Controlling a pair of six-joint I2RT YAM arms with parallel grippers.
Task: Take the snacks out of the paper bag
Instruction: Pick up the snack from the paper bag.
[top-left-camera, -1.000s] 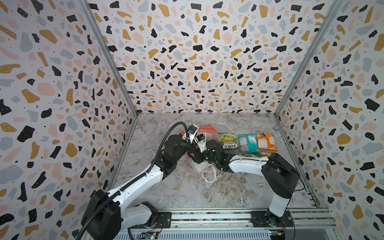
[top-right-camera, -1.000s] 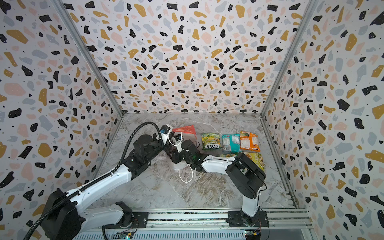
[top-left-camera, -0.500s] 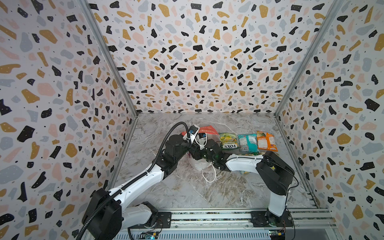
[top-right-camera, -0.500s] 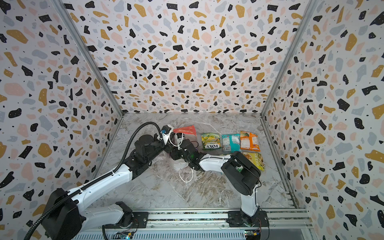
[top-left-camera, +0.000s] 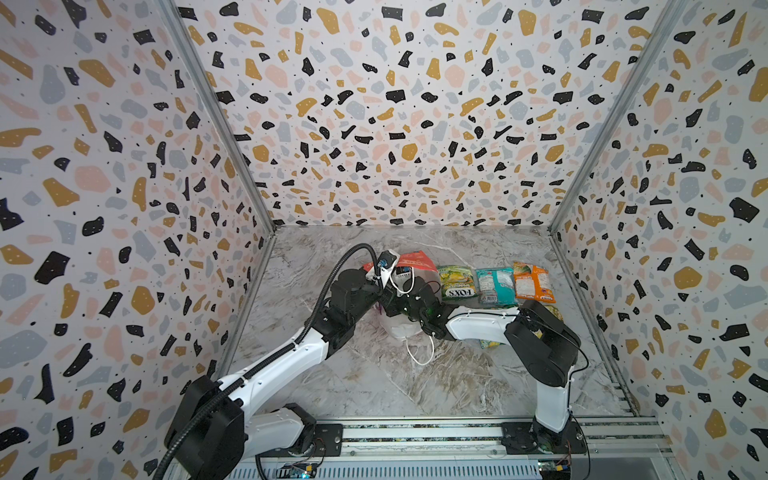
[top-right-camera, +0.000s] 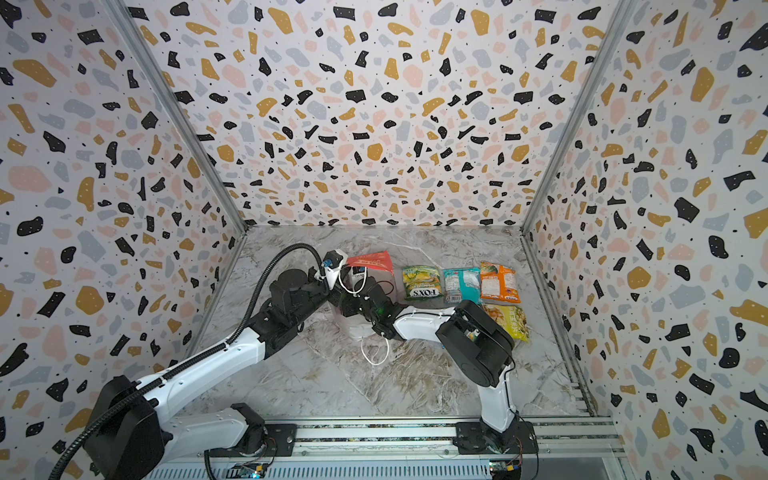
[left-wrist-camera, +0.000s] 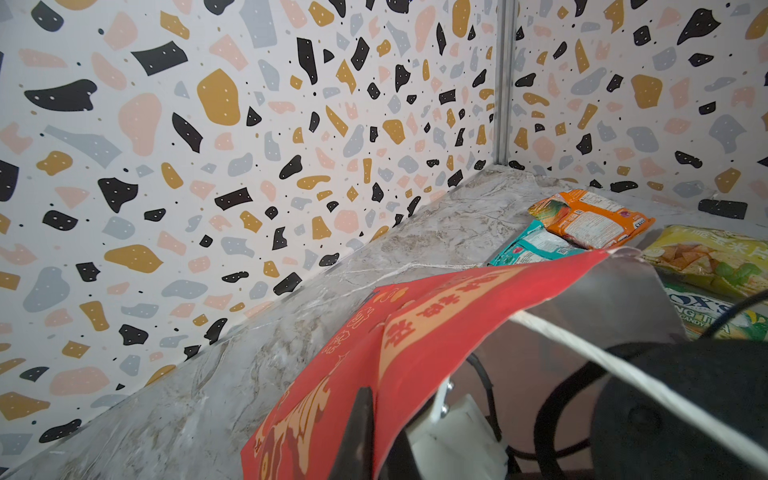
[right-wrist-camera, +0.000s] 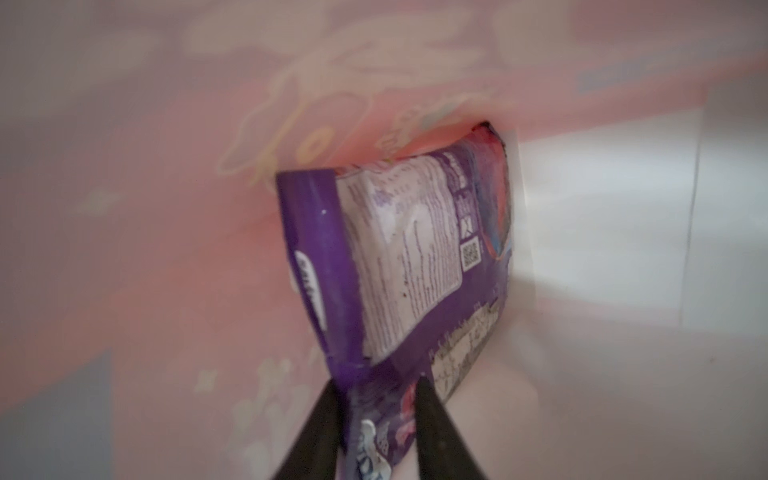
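- One purple packet (right-wrist-camera: 395, 257) lies inside the paper bag (left-wrist-camera: 415, 353), its end pinched in the right gripper's (right-wrist-camera: 377, 380) narrow jaws.
- Pull straight out; the left gripper (left-wrist-camera: 365, 411), clamped on the bag's rim, braces it.

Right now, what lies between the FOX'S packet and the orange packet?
The teal packet lies between the FOX'S packet and the orange packet, side by side in a row; both top views show it.

tabletop (top-left-camera: 374, 386): marble | walls (top-left-camera: 395, 104): terrazzo print | front: alu rail (top-left-camera: 415, 434)
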